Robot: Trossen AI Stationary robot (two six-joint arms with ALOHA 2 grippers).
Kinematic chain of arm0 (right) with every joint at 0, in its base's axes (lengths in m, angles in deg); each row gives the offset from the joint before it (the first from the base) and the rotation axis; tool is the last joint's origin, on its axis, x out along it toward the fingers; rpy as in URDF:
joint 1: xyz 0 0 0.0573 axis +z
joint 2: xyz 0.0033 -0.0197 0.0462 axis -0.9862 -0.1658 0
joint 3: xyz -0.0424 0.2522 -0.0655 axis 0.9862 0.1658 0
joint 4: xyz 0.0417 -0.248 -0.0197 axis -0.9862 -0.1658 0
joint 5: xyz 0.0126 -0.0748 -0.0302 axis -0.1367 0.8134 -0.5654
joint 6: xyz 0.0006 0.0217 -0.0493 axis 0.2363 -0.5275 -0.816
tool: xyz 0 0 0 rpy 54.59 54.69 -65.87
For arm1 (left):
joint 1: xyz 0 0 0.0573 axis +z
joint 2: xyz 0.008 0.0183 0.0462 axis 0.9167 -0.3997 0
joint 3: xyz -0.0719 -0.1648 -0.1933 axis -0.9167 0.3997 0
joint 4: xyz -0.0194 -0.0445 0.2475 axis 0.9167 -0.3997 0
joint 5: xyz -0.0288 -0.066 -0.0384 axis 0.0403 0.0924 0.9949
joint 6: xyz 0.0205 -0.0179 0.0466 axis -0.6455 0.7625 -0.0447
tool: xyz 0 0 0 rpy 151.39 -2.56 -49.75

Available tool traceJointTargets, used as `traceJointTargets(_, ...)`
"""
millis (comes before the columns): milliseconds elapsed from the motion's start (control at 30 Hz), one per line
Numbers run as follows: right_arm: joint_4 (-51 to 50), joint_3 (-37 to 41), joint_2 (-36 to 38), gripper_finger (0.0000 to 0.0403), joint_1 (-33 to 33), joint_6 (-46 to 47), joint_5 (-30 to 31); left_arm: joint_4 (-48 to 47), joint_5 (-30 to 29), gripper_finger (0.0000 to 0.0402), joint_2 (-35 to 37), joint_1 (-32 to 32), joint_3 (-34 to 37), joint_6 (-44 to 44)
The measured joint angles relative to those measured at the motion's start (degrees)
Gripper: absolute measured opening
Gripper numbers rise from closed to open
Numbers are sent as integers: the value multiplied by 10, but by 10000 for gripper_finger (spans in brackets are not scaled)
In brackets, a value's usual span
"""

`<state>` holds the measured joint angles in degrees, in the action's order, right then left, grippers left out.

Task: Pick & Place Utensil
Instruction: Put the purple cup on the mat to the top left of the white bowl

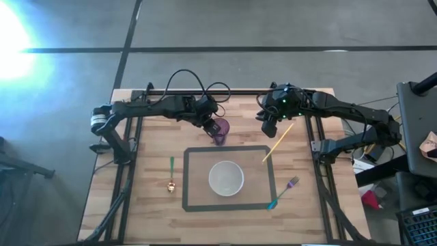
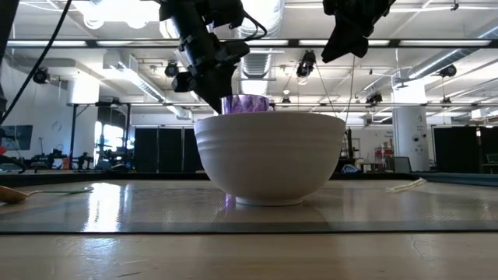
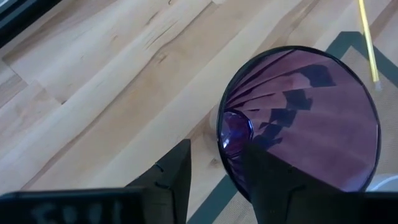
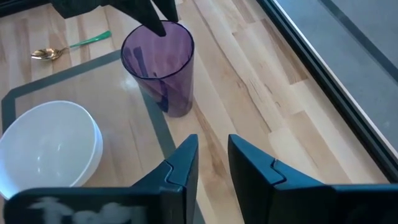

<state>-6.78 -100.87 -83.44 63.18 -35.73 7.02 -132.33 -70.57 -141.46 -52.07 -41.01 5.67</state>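
Observation:
A translucent purple cup [image 1: 220,130] [image 4: 161,68] stands upright on its base, on the far edge of the dark taped rectangle [image 1: 186,179]. My left gripper [image 1: 210,121] [image 3: 214,155] is open astride the cup's rim. My right gripper [image 1: 268,126] [image 4: 212,146] hovers open and empty above the table, right of the cup. A yellow chopstick [image 1: 278,142] lies flat just below it. A gold spoon with a green handle [image 1: 171,176] lies left of the rectangle. A purple and teal fork [image 1: 285,190] lies at its right near corner. My left gripper comes at the cup's rim [image 3: 221,140] from above, slanting from the table's left. One finger [image 3: 267,174] is inside the cup and the other finger [image 3: 177,171] outside. Wood shows between the outer finger and the wall. Whether the inner finger touches, I cannot tell.
A white bowl [image 1: 226,178] [image 2: 268,155] sits in the middle of the taped rectangle, near of the cup. Black frame rails [image 1: 126,171] run along the table's left and right sides. Bare wood lies at the near edge and between the cup and the chopstick.

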Motion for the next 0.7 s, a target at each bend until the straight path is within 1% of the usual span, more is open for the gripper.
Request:
traceJointTargets(100,1,0,0,81,0,0,0,0,0,108,0,0,0,-9)
traceJointTargets(467,1,1,0,63,0,0,0,0,13,9,0,0,0,-56)
traceJointTargets(700,1,1,0,70,0,0,0,0,14,8,1,0,0,-69)
